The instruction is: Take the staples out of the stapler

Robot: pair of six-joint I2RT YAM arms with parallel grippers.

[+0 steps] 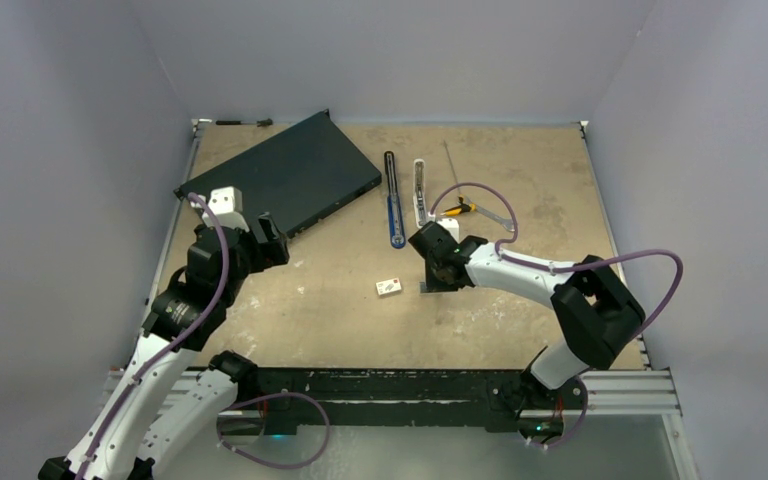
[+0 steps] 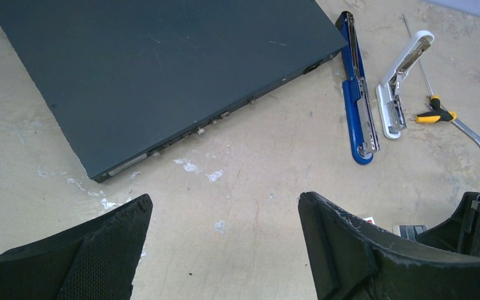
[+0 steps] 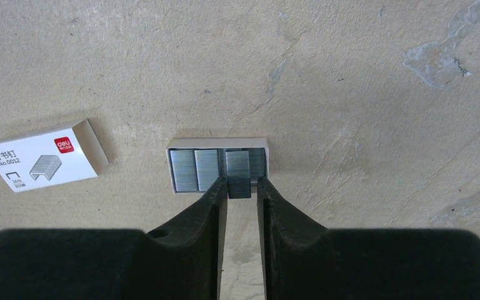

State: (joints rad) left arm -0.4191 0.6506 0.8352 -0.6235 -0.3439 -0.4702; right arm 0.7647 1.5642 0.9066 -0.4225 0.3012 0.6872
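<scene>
1. The right arm (image 1: 520, 268) reaches left over the middle of the bench (image 1: 320, 320). The right jaws point down at a small open tray (image 3: 219, 139) filled with staples (image 3: 194, 169).
2. The right jaws are slightly open around one staple block (image 3: 238, 178). It stands at the near edge of the tray, between the two fingers (image 3: 209, 212) and looking darker than the blocks to its left. I cannot tell whether it has lifted clear of the tray.
3. A small white box (image 3: 37, 156) with a red mark and a staple drawing lies just left of the tray, not touching it.
4. Two opened staplers lie at the far middle of the bench. The black-and-blue one (image 2: 357, 94) is on the left and the white-silver one (image 1: 420, 190) is on the right, side by side and slightly apart.
5. A yellow-handled screwdriver (image 2: 434, 115) and a silver wrench (image 2: 475, 134) lie just right of the white-silver stapler.
6. A dark flat case (image 1: 280, 180) lies at the far left, set at an angle.
7. The left arm (image 1: 190, 290) sits at the left. The left jaws are released and spread wide over bare bench, just near of the case, with nothing between the fingers (image 2: 100, 250).
</scene>
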